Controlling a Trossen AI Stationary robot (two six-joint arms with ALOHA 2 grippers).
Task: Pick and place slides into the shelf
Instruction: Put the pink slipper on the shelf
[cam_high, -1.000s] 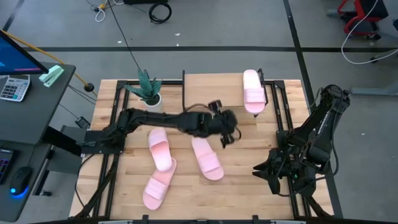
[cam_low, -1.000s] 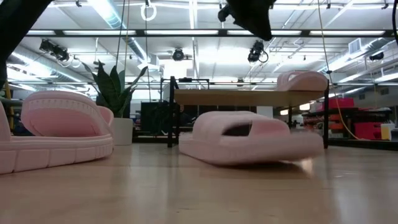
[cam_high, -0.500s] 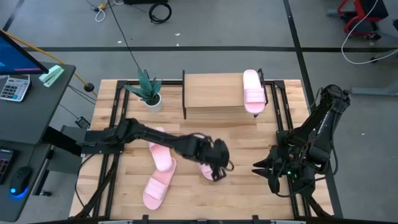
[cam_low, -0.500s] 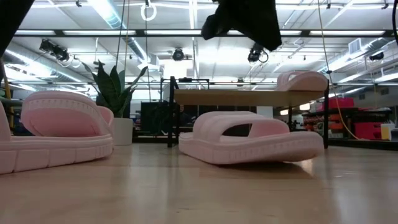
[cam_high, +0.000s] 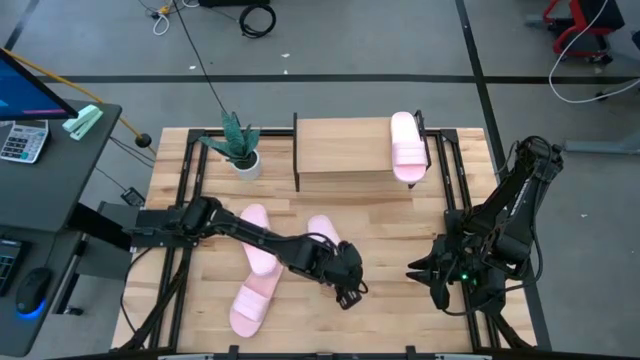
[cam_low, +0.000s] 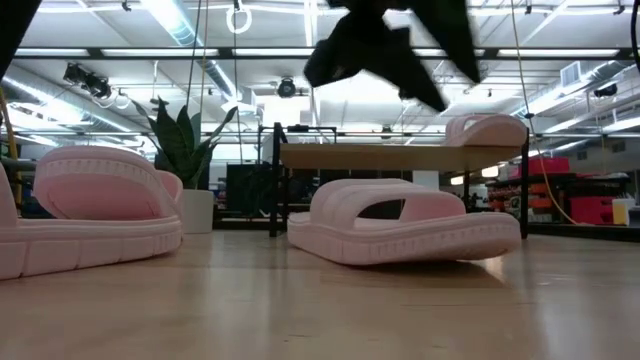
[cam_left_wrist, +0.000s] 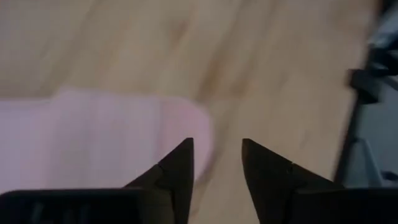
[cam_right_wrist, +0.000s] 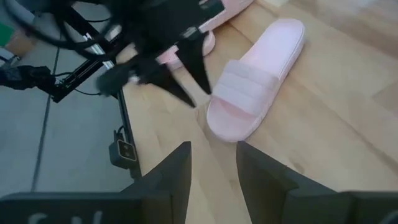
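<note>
Three pale pink slides lie on the slatted table: one in the middle (cam_high: 322, 233) (cam_low: 400, 225) (cam_right_wrist: 255, 78), and two overlapping at the left (cam_high: 258, 243) (cam_high: 253, 298). A fourth slide (cam_high: 407, 146) (cam_low: 487, 128) rests sole-down on the right end of the shelf's (cam_high: 342, 150) (cam_low: 400, 156) wood top. My left gripper (cam_high: 347, 288) (cam_low: 390, 45) (cam_left_wrist: 217, 152) is open and hovers above the near end of the middle slide (cam_left_wrist: 118, 143), clear of it. My right gripper (cam_high: 420, 272) (cam_right_wrist: 213, 165) is open and waits at the table's right side.
A potted plant (cam_high: 238, 150) (cam_low: 185, 150) stands left of the shelf at the far edge. The left arm's links (cam_high: 250, 232) stretch across the two left slides. Bare wood shows between the middle slide and my right gripper.
My left gripper has swung from just in front of the shelf toward the table's near edge, passing along the middle slide to its near end. It has come down closer to the table. The slides lie where they were.
</note>
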